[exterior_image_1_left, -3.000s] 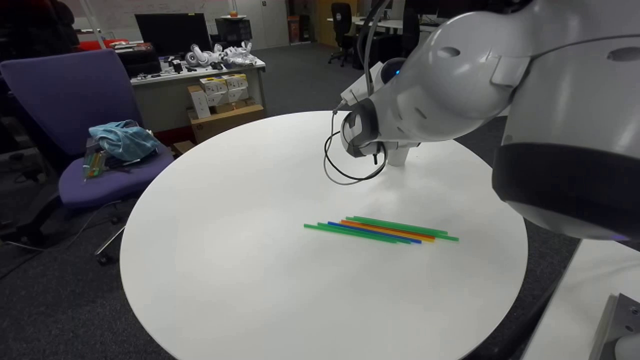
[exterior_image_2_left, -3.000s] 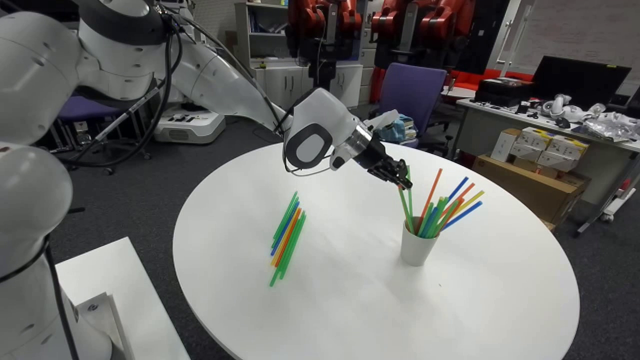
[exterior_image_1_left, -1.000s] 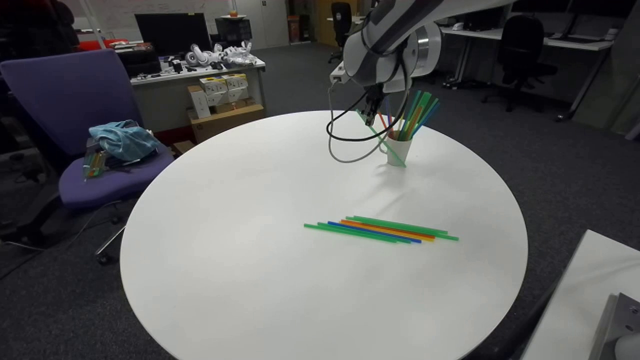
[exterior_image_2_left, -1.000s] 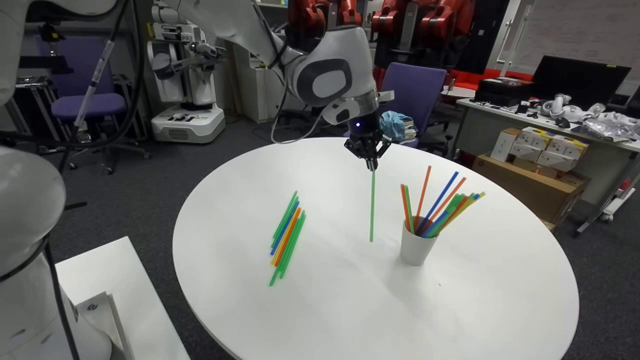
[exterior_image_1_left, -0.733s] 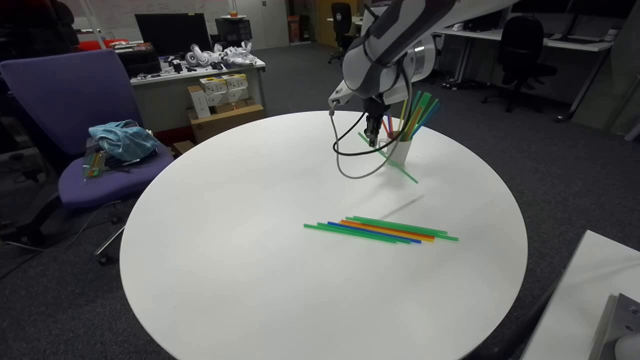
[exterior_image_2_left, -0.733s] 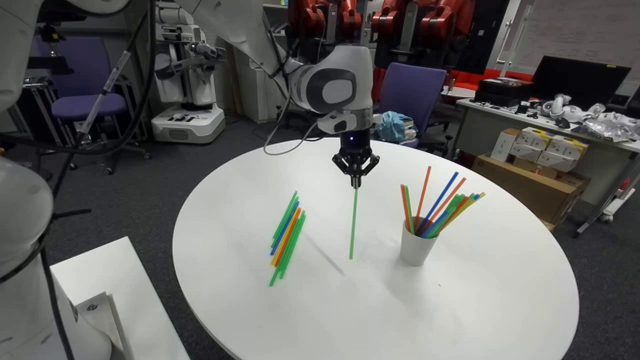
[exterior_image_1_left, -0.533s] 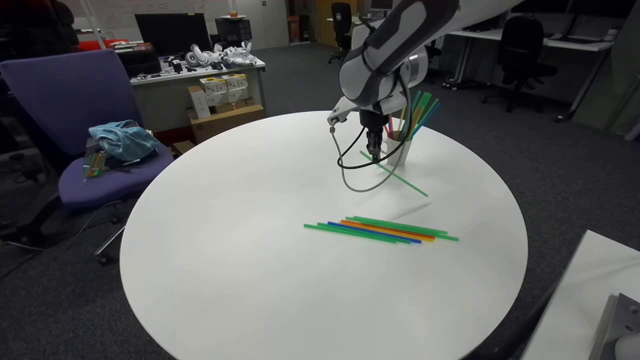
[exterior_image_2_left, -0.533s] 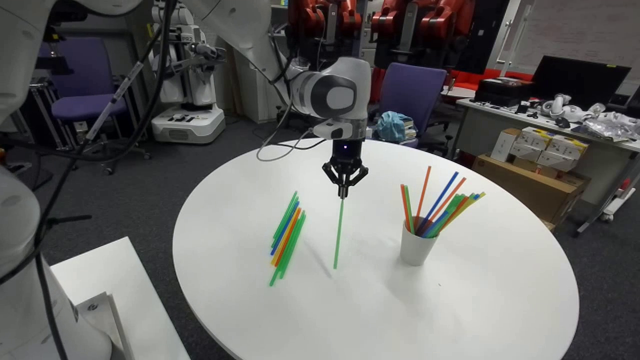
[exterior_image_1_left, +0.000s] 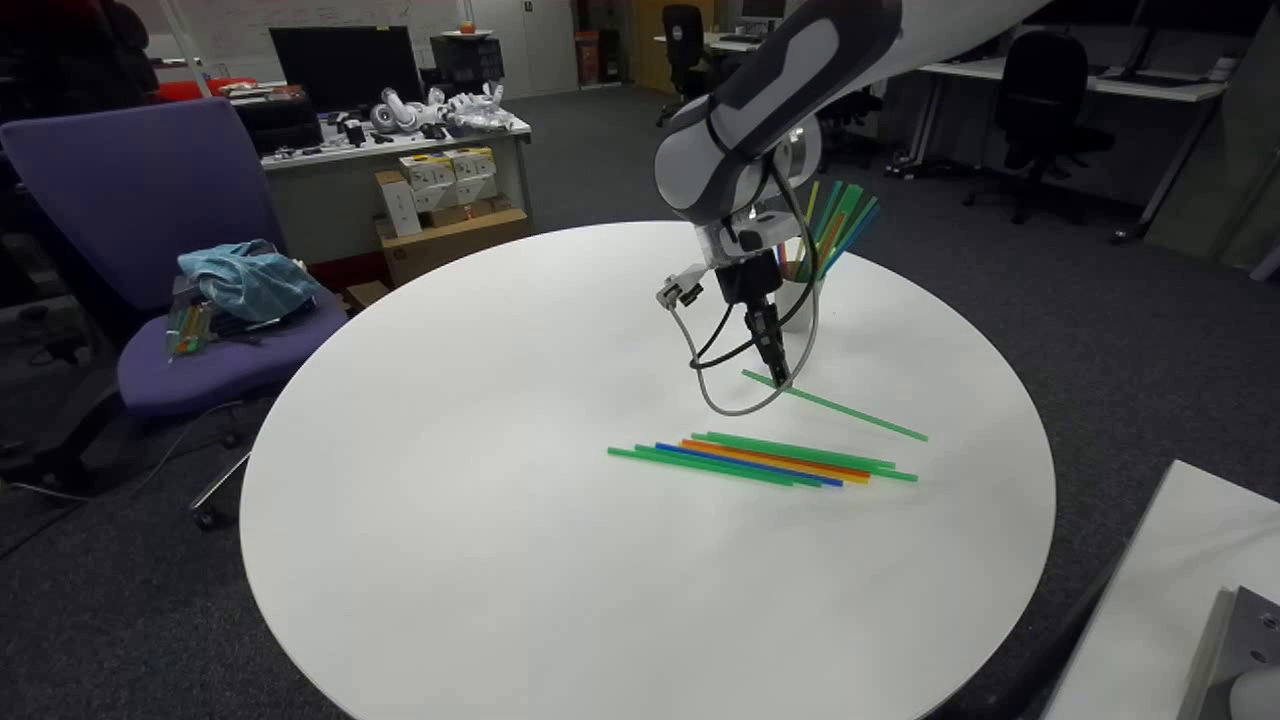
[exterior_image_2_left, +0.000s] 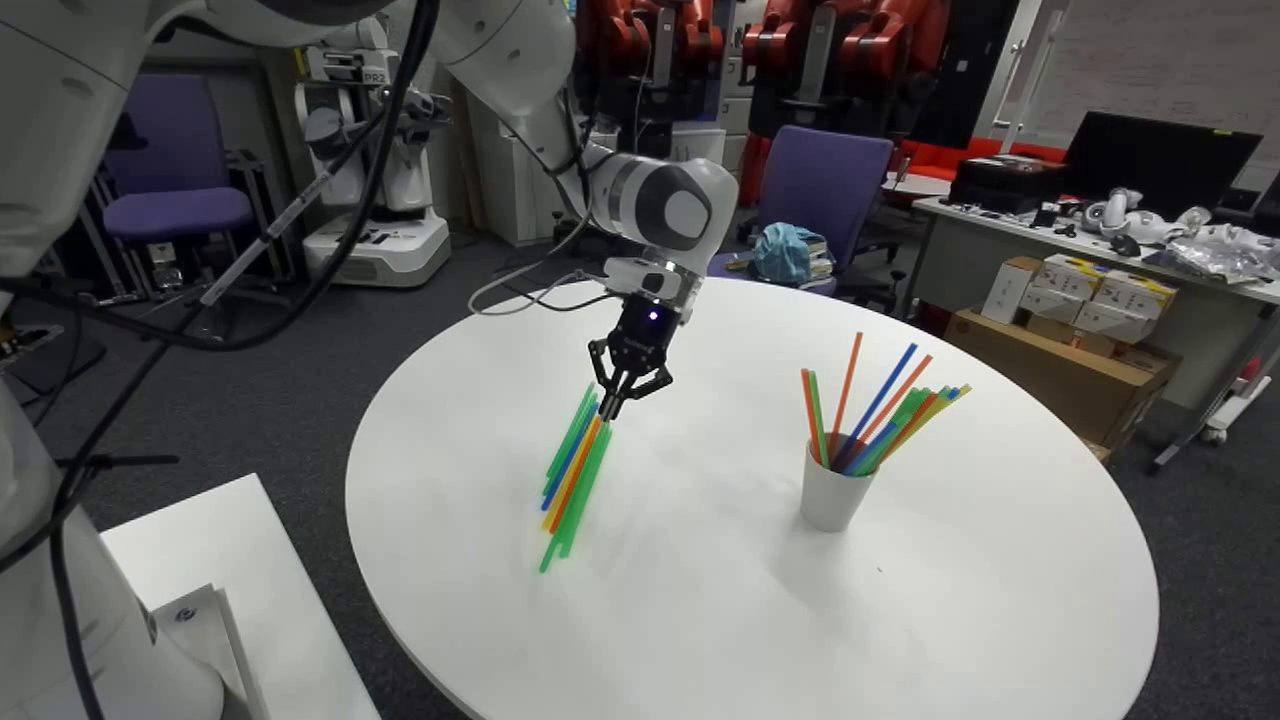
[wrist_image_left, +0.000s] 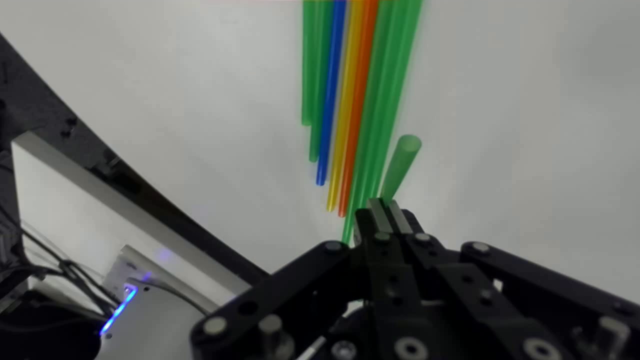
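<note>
Gripper (wrist_image_left: 384, 203): is pinching a green straw (exterior_image_1_left: 860, 414), its jaws nearly meeting.
Green straw: is slanting over the counter (exterior_image_1_left: 480, 600), its longer part pointing between three and four o'clock in an exterior view.
Straw row (exterior_image_1_left: 760, 460): is lying near six o'clock from the gripper there.
White cup (exterior_image_2_left: 836, 500): is standing near four o'clock from the gripper in an exterior view, holding many leaning straws (exterior_image_2_left: 898, 420).

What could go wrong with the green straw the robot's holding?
It might tilt or slip: the gripper pinches the green straw nearer one end, so a long piece sticks out. That long piece could also bump the other straws lying close by on the table and maybe make them roll.
</note>
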